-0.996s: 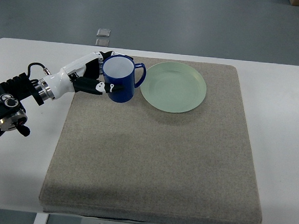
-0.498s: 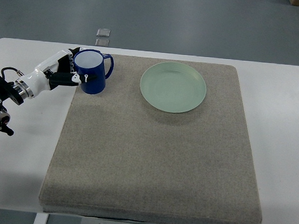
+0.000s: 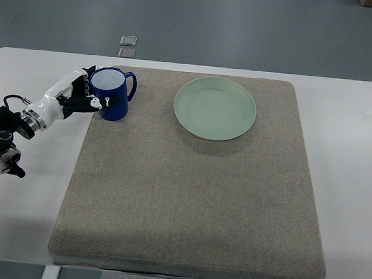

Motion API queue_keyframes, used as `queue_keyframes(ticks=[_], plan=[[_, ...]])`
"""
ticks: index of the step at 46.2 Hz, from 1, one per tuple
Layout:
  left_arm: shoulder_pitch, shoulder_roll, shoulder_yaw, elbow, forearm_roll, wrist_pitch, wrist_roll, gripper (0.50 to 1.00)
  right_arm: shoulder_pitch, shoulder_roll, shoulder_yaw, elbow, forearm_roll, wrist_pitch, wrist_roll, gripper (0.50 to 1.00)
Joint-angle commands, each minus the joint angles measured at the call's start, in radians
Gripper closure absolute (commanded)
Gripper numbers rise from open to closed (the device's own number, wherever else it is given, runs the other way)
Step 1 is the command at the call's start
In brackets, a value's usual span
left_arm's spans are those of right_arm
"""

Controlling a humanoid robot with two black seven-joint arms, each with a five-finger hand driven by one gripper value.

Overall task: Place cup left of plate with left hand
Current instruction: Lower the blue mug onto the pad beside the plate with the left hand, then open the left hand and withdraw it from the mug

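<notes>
A blue cup (image 3: 111,95) with a white inside is held upright just above the far left corner of the grey mat (image 3: 188,197), its handle pointing right. My left hand (image 3: 87,93) wraps the cup's left side, fingers curled on its wall. A pale green plate (image 3: 215,108) lies on the mat to the right of the cup, with a clear gap between them. The left arm reaches in from the left edge over the white table (image 3: 15,210). No right arm shows.
The mat covers most of the white table, leaving bare strips at left and right. Two small grey squares (image 3: 128,46) lie on the floor beyond the table's far edge.
The left hand carried the cup leftward, from close beside the plate to the mat's far left corner. Over the last half second it shifted only slightly.
</notes>
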Motion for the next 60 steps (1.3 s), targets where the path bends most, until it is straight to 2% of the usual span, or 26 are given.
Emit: queue_keyframes(ticks=[1,7,8,14,18,20,21,39,52,54,60], plan=[[0.007,-0.003,0.002,0.001,-0.003,0.0,-0.004,0.992,0.0,0.0,0.0,0.0,0.0,0.0,0.0,0.568],[0.011,-0.017,0.003,0.003,0.0,0.002,-0.005,0.986,-0.001,0.0,0.0,0.0,0.0,0.0,0.0,0.568],[0.011,-0.021,0.003,0.003,0.0,0.002,-0.005,0.973,0.0,0.0,0.0,0.0,0.0,0.0,0.0,0.568],[0.013,-0.029,0.003,0.001,-0.005,0.002,-0.005,0.823,-0.001,0.0,0.0,0.0,0.0,0.0,0.0,0.568],[0.013,-0.029,0.003,0.001,-0.005,0.002,-0.005,0.641,-0.001,0.0,0.0,0.0,0.0,0.0,0.0,0.568],[0.013,-0.027,0.005,0.001,-0.005,0.002,-0.005,0.579,-0.001,0.0,0.0,0.0,0.0,0.0,0.0,0.568],[0.013,-0.027,0.005,0.001,-0.005,0.002,-0.005,0.566,-0.001,0.0,0.0,0.0,0.0,0.0,0.0,0.568],[0.007,-0.006,0.009,-0.011,-0.012,-0.02,-0.004,0.534,0.0,0.0,0.0,0.0,0.0,0.0,0.0,0.568],[0.004,0.115,-0.001,-0.123,-0.218,-0.138,-0.001,0.523,-0.001,0.0,0.0,0.0,0.0,0.0,0.0,0.568],[0.002,0.131,-0.003,-0.131,-0.235,-0.149,-0.001,0.506,0.0,0.0,0.0,0.0,0.0,0.0,0.0,0.568],[-0.006,0.143,-0.015,-0.129,-0.248,-0.149,-0.002,0.504,-0.001,0.0,0.0,0.0,0.0,0.0,0.0,0.568]])
